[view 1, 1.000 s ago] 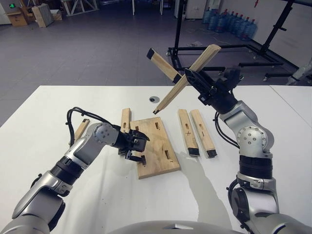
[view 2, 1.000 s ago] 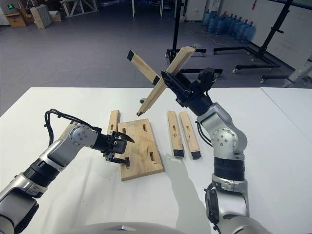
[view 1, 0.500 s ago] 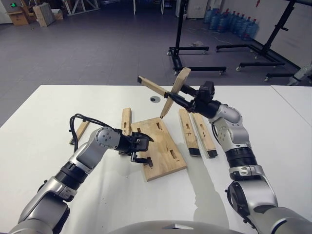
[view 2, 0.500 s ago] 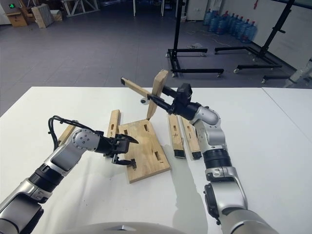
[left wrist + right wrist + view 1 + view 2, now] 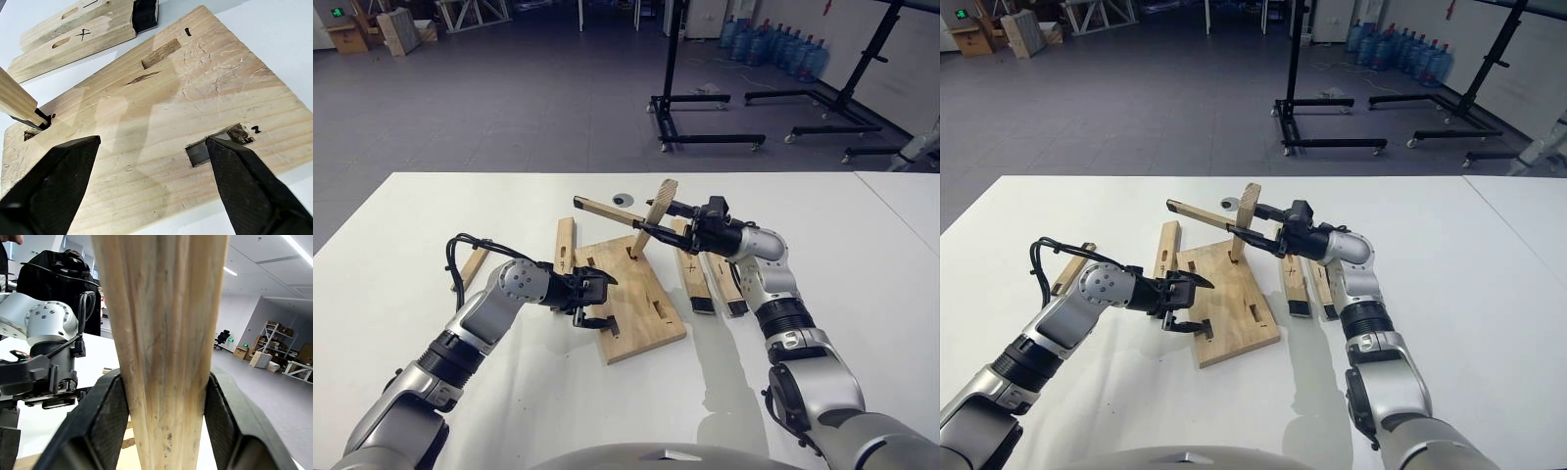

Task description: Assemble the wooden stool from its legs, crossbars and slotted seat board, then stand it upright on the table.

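Seat board of the wooden stool lies flat near the middle of a white desk, turned a little askew, its slots facing up. A leg stands tilted over the board's far edge, its lower end resting at a slot near the far corner. A thin crossbar sticks out from one side of this leg, roughly level, pointing toward the robot's left. The right hand is clamped on this joined leg and crossbar from the right side and holds it above the desk; the right wrist view shows pale wood gripped tight between its two dark fingers. The left hand sits low at the board's left edge with its fingers spread apart, holding nothing; whether it touches the board cannot be told. To the right of the board, an inner flat leg and an outer flat leg lie side by side, just beside each other. A slotted bar lies along the board's far left side, and a short stick lies farther left, behind the left arm.
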